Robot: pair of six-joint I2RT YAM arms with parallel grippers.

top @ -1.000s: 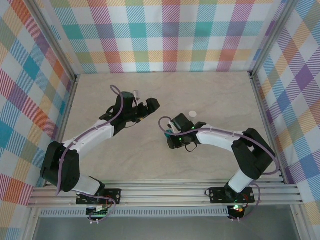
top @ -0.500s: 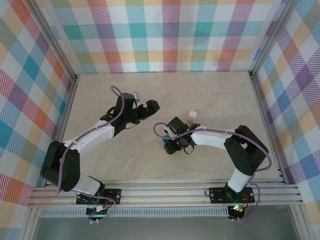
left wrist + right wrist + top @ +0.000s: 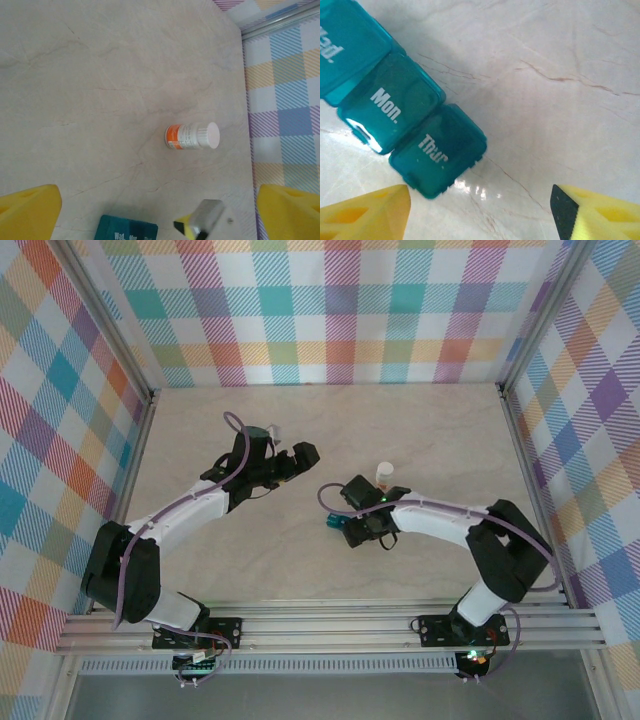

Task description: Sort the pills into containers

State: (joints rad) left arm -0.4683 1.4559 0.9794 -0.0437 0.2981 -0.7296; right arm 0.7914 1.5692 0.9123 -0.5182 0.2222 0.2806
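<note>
The step in hand is judged to be the opening of the pill box [image 3: 412, 120]: all three lids, marked Wed, Mon. and Thur, are seen shut, and no loose pills can be made out. The box lies flat on the worktop [image 3: 250, 560], near the middle and a little toward the near edge, slantwise to the right hand [image 3: 480, 200]. The fingers of that hand are held apart with nothing between them. The Thur compartment lies just beyond one finger [image 3: 367, 210], not within the gap.

For a clean lid lift, the hand should be centred over one compartment, and one fingertip should be brought to the lip on that lid's edge. The light box is likely to slide or tip on the smooth worktop, so it should be steadied, preferably by the other hand, before any upward pull is applied. Force should be applied to a single lid only.

The right arm is reached leftward from its base at the near right, with the wrist turned down over the box. Beyond the box, to the right, the white bottle [image 3: 192, 136] with the orange label is found apart from both hands. Farthest, the left arm is stretched from the near left toward the middle. The left hand [image 3: 159, 200] is held wide apart and empty above the worktop, aimed toward the bottle and the box.
</note>
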